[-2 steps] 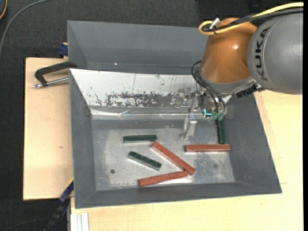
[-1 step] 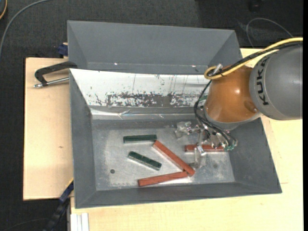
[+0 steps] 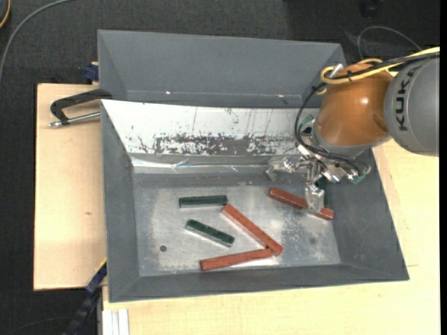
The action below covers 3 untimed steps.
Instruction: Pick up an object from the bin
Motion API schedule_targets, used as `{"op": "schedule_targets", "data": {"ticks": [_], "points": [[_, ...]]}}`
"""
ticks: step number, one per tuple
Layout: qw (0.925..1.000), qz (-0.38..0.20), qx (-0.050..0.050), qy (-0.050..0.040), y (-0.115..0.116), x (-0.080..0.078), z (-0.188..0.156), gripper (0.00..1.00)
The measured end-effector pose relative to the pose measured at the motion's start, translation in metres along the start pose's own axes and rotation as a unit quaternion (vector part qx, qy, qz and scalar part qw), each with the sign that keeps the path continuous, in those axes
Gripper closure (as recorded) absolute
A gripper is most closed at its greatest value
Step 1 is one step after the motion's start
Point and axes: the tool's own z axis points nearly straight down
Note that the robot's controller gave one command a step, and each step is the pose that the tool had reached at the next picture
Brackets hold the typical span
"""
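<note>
The jaws hang low over the right part of the bin (image 3: pixel 117 208), directly above a short red-brown stick (image 3: pixel 292 199). Whether they are apart, together or clamped on it cannot be told, since the metal parts at the wrist blur into each other. That stick lies flat, tilted, with one end towards the back wall and the other towards the right wall; its middle is covered by the jaws. Nothing else lies close round it, and the bin's floor beside it is bare.

Above the jaws sits the arm's rounded, glossy orange cover (image 3: pixel 353 114), with yellow and dark cables looped about it.

Towards the middle of the bin a longer red-brown stick (image 3: pixel 246 224) lies on a diagonal. Its lower end meets, or nearly meets, the right end of a third red-brown stick (image 3: pixel 234 260) lying along the front wall. Left of these, well apart from the jaws, are two dark green sticks: one (image 3: pixel 202 202) lies level, the other (image 3: pixel 209 232) slants just in front of it. All five are straight, flat-sided bars with a dull finish. A small dark speck (image 3: pixel 163 248) sits near the front left corner.

The bin is grey sheet metal with sloping walls. Its floor is scuffed pale, and the back wall is speckled with scratches. Beyond the far rim lies a dark, carpet-like floor (image 3: pixel 209 5).
</note>
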Motion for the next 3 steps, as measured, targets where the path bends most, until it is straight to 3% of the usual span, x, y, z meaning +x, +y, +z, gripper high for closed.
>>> {"op": "schedule_targets", "data": {"ticks": [1, 2, 3], "points": [[0.9992, 0.039, -0.004, 0.0022, 0.007, 0.003, 0.005, 0.00], [0.9992, 0.040, -0.004, 0.0021, 0.007, 0.003, 0.005, 1.00], [0.9935, -0.114, 0.000, -0.0002, 0.037, 0.065, -0.125, 1.00]]}}
